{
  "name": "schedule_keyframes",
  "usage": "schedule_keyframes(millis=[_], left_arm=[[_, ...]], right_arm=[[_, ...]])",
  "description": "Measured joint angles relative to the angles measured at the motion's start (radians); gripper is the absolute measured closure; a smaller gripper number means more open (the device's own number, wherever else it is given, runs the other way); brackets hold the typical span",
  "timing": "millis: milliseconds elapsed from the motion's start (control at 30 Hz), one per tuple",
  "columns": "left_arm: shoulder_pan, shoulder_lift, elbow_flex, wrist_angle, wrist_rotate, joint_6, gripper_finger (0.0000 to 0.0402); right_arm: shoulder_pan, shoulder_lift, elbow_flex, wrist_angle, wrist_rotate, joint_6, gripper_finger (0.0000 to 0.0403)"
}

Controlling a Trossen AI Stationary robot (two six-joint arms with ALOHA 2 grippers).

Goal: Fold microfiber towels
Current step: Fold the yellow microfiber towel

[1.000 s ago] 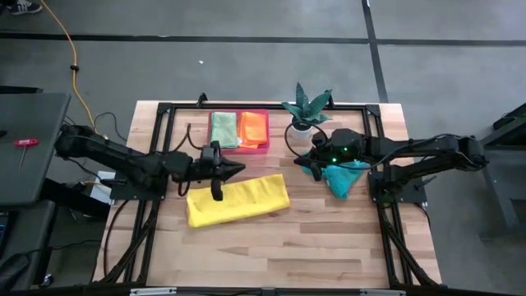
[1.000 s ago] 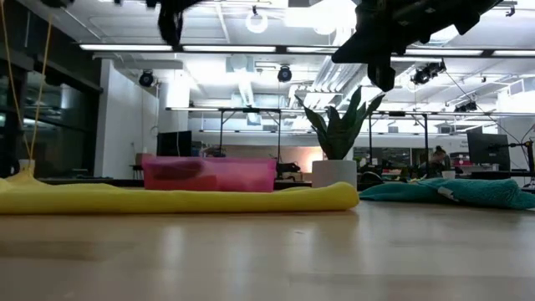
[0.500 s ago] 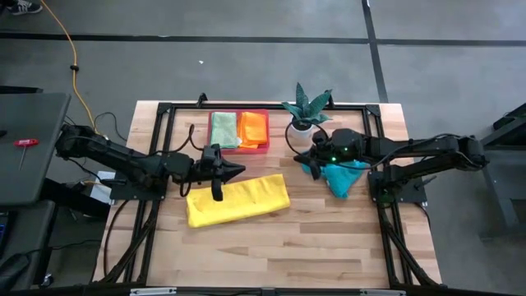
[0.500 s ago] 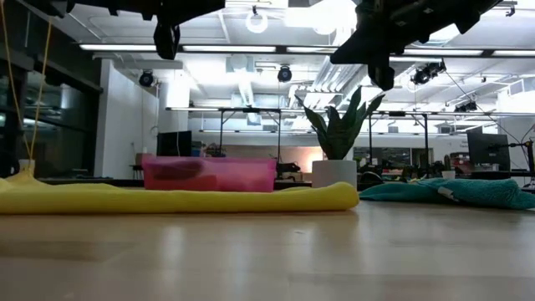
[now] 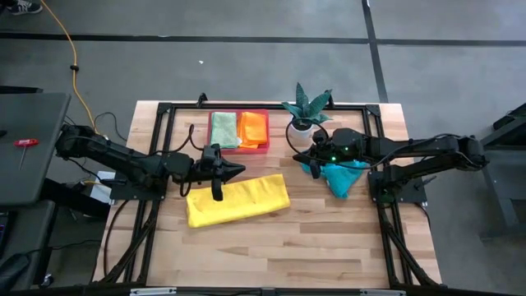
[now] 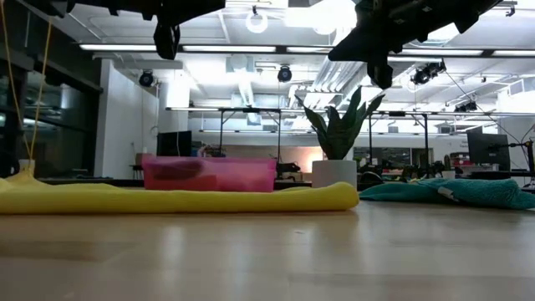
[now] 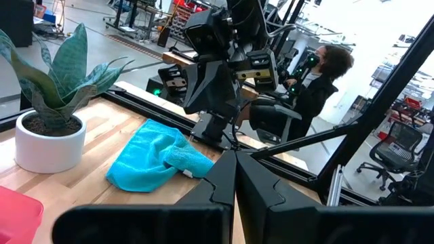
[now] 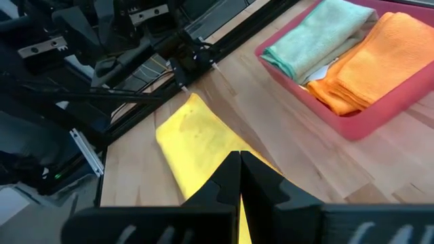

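Plant (image 5: 306, 109) in a white pot stands at the upper centre-right of the high view, between the pink tray (image 5: 265, 145) on its left and the right gripper (image 5: 306, 156) just below it. A black frame (image 5: 164, 108) runs along the edges of the desk (image 5: 271, 247), and a yellow cable (image 5: 72, 57) trails over the floor at upper left. In the left wrist view a person (image 7: 319, 81) sits beyond the desk, near an office chair (image 7: 393, 152) at far right.

The pink tray holds two folded towels side by side: the light green towel (image 5: 223, 129) on the left, the orange towel (image 5: 254, 127) on the right. No writing can be read anywhere.

The yellow towel (image 5: 238, 200) lies folded into a long strip at the centre of the high view, below the tray. The left gripper (image 5: 237, 169) hangs above the strip's upper edge, clear of the cloth, its fingers pressed together with nothing between them. The teal towel (image 5: 341, 176) lies crumpled at centre right, below the plant. The right gripper hangs over the teal towel's left edge, fingers closed together and empty; in the low view both grippers sit well above the desk surface.
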State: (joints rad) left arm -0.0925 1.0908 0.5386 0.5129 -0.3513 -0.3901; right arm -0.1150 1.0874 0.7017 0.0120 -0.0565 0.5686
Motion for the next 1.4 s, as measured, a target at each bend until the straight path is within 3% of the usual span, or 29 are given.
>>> schedule_keyframes(millis=[1400], left_arm=[[0.0,0.0,0.002,0.018,0.0,0.0,0.0401]], right_arm=[[0.0,0.0,0.0,0.0,0.012,-0.001,0.0403]])
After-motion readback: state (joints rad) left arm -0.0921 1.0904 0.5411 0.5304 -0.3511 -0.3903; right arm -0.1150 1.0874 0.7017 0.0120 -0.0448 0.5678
